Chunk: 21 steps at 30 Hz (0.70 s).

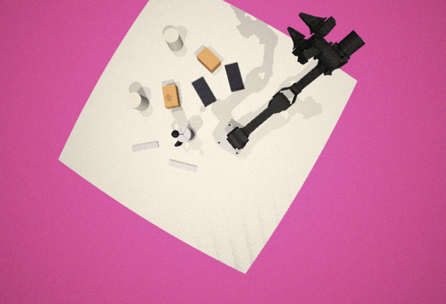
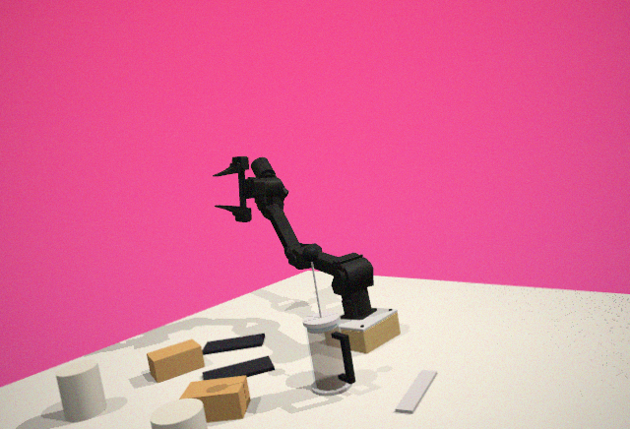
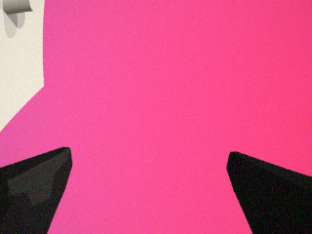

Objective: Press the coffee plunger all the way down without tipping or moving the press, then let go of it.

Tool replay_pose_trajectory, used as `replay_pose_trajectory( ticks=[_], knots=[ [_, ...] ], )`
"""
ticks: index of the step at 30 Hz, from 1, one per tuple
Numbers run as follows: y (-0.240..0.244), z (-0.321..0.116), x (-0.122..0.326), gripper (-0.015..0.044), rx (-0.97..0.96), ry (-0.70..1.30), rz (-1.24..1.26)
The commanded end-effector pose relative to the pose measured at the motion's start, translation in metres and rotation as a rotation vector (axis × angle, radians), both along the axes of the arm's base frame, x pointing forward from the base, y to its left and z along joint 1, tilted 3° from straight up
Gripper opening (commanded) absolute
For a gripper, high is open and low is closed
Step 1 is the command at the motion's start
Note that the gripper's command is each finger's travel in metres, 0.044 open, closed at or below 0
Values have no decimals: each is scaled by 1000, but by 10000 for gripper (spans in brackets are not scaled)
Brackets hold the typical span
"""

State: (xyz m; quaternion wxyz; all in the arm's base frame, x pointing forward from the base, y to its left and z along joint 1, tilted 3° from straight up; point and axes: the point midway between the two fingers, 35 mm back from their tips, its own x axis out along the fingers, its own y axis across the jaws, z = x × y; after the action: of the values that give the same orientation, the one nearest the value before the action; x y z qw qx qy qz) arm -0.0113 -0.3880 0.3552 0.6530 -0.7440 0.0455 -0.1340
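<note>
Glass press (image 2: pixel 329 358) upright on bench (image 2: pixel 508 353), looks tip-prone; push knob (image 1: pixel 174 134) atop thin rod. Fingers (image 2: pixel 221 173) spread wide, holding nothing, raised well away.

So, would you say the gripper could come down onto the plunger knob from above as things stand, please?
Probably yes. The gripper is open, empty and raised well away from the press. The plunger knob stands high on its rod with nothing over it; the orange boxes sit lower beside it.
</note>
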Motion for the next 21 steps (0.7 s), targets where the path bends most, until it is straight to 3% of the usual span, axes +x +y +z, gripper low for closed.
replay_pose_trajectory(
  ticks=[1,5,12,21],
  knots=[
    [2,2,0,426,4,-3,3],
    [33,31,1,440,63,-40,49],
    [136,91,17,440,260,-83,216],
    [287,110,71,440,631,47,408]
  ],
)
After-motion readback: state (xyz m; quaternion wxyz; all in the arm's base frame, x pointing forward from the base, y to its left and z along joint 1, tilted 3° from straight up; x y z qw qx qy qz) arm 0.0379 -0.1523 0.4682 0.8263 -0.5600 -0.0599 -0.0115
